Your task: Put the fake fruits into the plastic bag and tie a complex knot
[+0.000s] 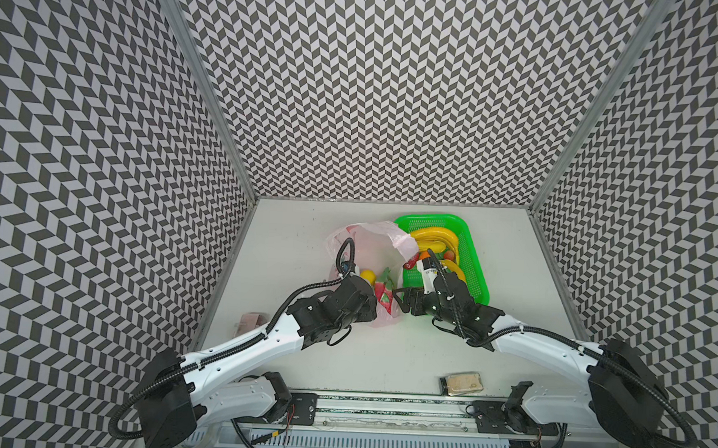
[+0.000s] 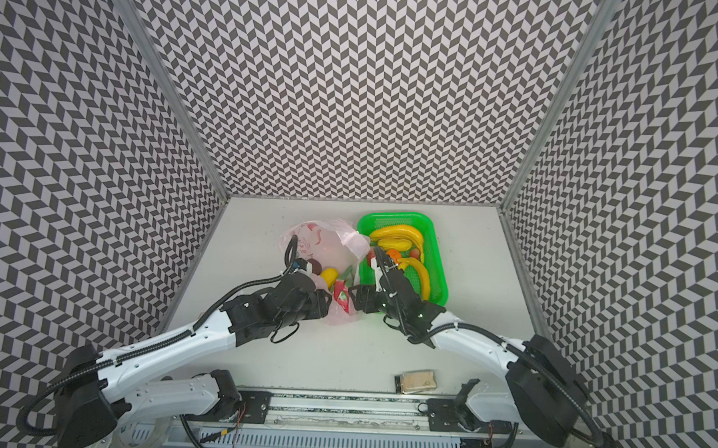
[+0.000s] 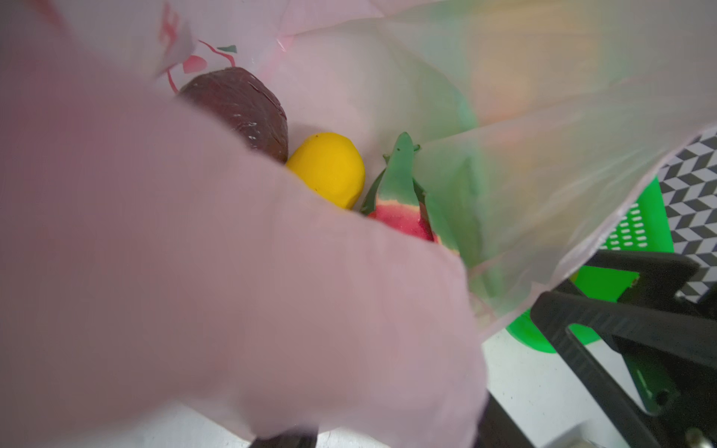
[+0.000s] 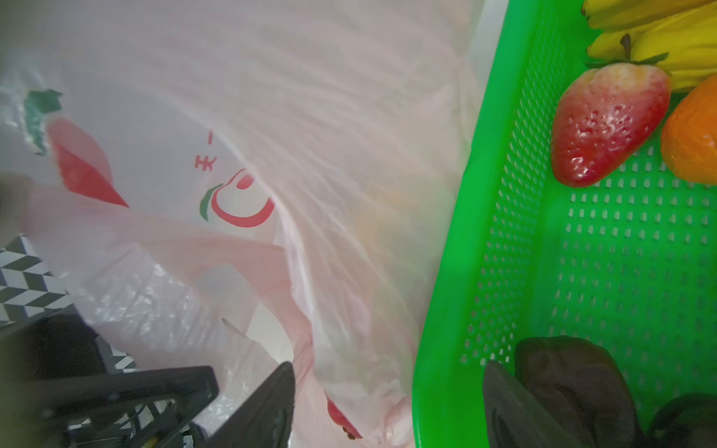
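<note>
The pink plastic bag (image 1: 373, 238) (image 2: 327, 236) lies open mid-table. Inside it are a dark brown fruit (image 3: 240, 104), a yellow lemon (image 3: 329, 166) and a pink dragon fruit (image 3: 399, 209). My left gripper (image 1: 365, 289) is at the bag's near edge; blurred pink film covers its jaws in the left wrist view. My right gripper (image 4: 392, 403) stands open, astride the bag's edge and the green basket (image 4: 458, 271) wall, one finger inside the basket beside a dark fruit (image 4: 574, 384). Bananas (image 1: 433, 236), a strawberry (image 4: 609, 124) and an orange (image 4: 694, 143) lie in the basket.
A flat brownish packet (image 1: 461, 384) lies near the table's front edge. A small pinkish item (image 1: 253, 321) sits at the left edge by the wall. Patterned walls close in the table on three sides. The basket (image 2: 439, 262) stands right of the bag.
</note>
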